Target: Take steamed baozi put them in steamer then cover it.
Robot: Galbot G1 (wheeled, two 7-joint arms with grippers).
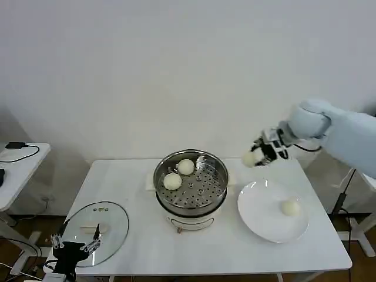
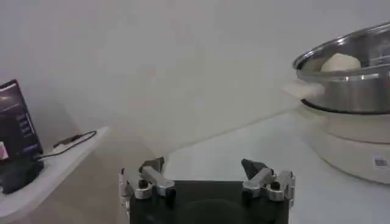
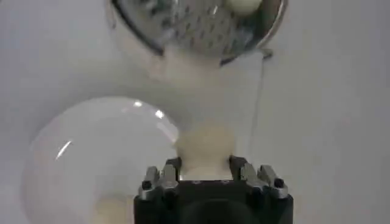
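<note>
Your third baozi (image 1: 249, 158) sits pinched between the fingers of the right gripper (image 1: 260, 154), raised above the table (image 1: 235, 247) between the steamer (image 1: 191, 183) and the white plate (image 1: 258, 220). Two baozi (image 1: 179, 174) already rest on the steamer's perforated tray; one more (image 1: 289, 207) waits on the plate. The cover (image 1: 114, 226) lies flat at the table's near left corner, where your left gripper (image 1: 75, 243) hovers with fingers spread wide.

No text could be read anywhere: a small label on the steamer's white base (image 2: 379, 162), far beyond the left gripper (image 2: 207, 178), was too small to make out.
</note>
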